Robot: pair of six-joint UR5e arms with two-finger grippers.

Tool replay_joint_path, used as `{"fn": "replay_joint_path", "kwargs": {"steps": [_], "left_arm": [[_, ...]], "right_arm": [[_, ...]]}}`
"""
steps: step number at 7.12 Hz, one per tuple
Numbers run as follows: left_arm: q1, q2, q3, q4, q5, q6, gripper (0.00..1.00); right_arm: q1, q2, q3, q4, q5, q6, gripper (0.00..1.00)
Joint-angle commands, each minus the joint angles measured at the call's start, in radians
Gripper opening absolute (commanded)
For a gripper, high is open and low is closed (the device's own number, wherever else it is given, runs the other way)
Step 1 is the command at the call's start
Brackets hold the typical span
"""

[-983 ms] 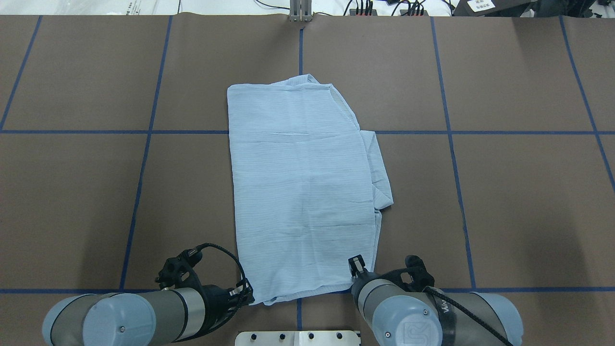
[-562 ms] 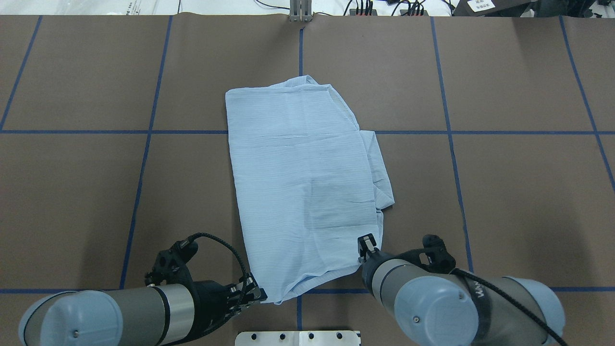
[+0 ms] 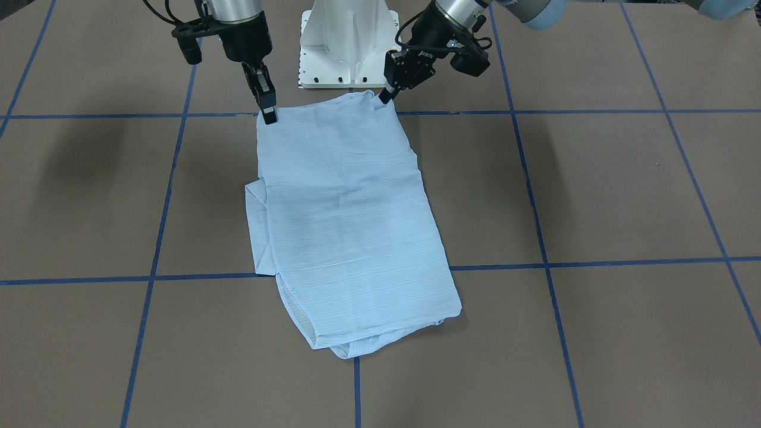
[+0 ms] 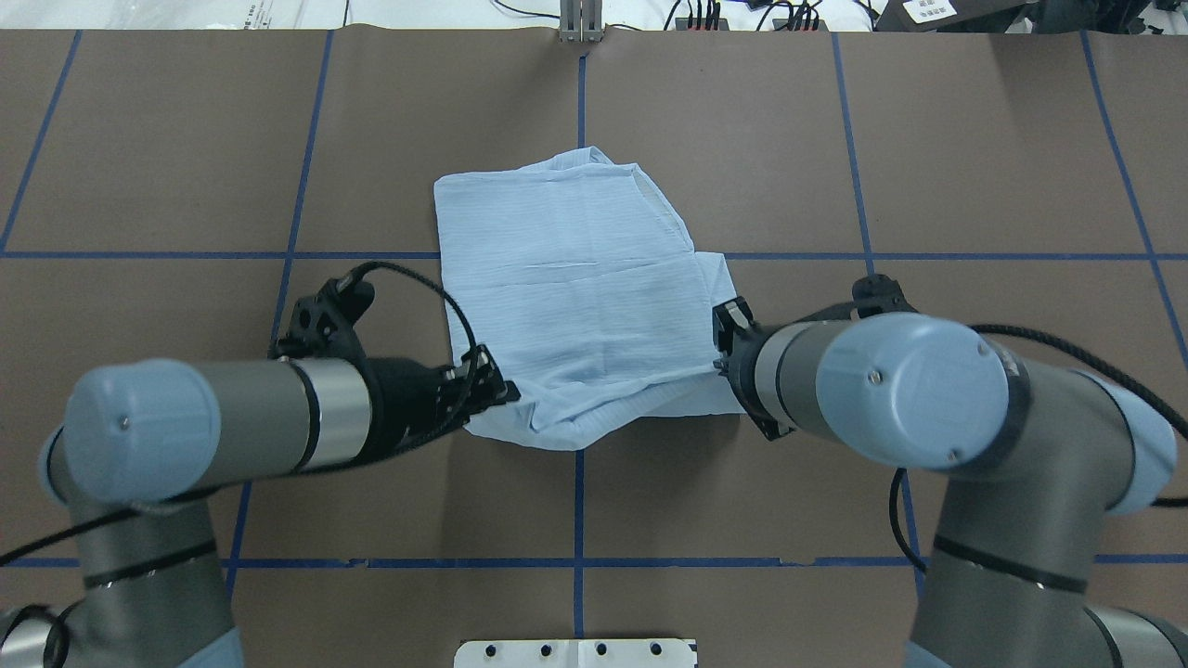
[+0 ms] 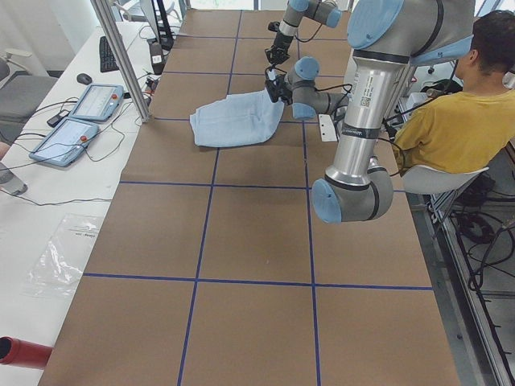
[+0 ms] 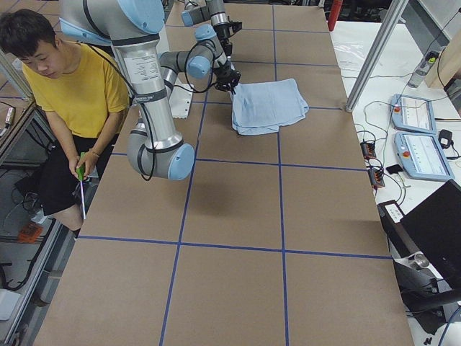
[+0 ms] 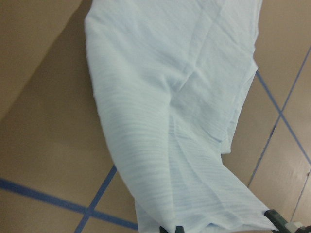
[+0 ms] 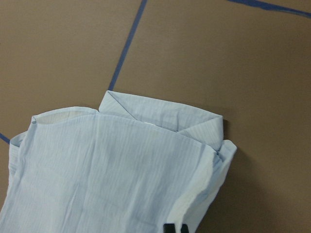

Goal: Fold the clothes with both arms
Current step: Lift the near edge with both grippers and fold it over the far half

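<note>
The light blue striped cloth (image 3: 345, 208) lies lengthwise on the brown table, one end folded at the far side (image 8: 160, 121). My left gripper (image 3: 383, 96) is shut on one near hem corner, and fabric hangs from its fingertips (image 7: 170, 228) in the left wrist view. My right gripper (image 3: 269, 114) is shut on the other near hem corner. Both hold that hem raised off the table. In the overhead view the cloth (image 4: 575, 297) sags between the left gripper (image 4: 509, 393) and the right wrist, which hides its own fingertips.
The white pedestal base (image 3: 348, 53) stands just behind the raised hem. A seated person in a yellow shirt (image 5: 451, 121) is beside the robot. Control tablets (image 6: 418, 137) and a metal post (image 6: 374, 50) sit past the table's far edge. Blue tape lines grid the table.
Both arms have risen and moved away from the robot's base, carrying the near hem corners up off the table. The cloth's near half now hangs lifted between them.
</note>
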Motion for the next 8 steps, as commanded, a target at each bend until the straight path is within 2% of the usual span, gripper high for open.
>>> {"fn": "replay_joint_path", "kwargs": {"steps": [1, 2, 3, 4, 5, 6, 7, 8], "left_arm": [[-0.162, -0.082, 0.181, -0.009, -0.078, 0.153, 0.0], [-0.208, -0.11, 0.262, -0.018, -0.083, 0.221, 0.0], [-0.232, -0.151, 0.383, -0.105, -0.094, 0.235, 0.0], [-0.259, -0.201, 0.527, -0.218, -0.105, 0.235, 0.0], [-0.284, -0.234, 0.604, -0.257, -0.124, 0.245, 0.0], [-0.307, -0.255, 0.648, -0.265, -0.128, 0.289, 0.0], [-0.328, -0.274, 0.723, -0.309, -0.128, 0.321, 0.0], [-0.331, -0.291, 0.828, -0.413, -0.128, 0.321, 0.0]], "right_arm": [[0.127, 0.152, -0.264, 0.08, 0.044, -0.112, 0.0], [0.19, 0.191, -0.419, 0.21, 0.115, -0.139, 0.0], [0.233, 0.263, -0.592, 0.318, 0.151, -0.188, 0.0], [0.249, 0.362, -0.752, 0.342, 0.159, -0.221, 0.0], [0.249, 0.441, -0.922, 0.435, 0.159, -0.225, 0.0], [0.272, 0.447, -0.996, 0.537, 0.168, -0.227, 0.0], [0.292, 0.449, -1.041, 0.566, 0.185, -0.271, 0.0], [0.294, 0.448, -1.111, 0.636, 0.183, -0.288, 0.0]]}}
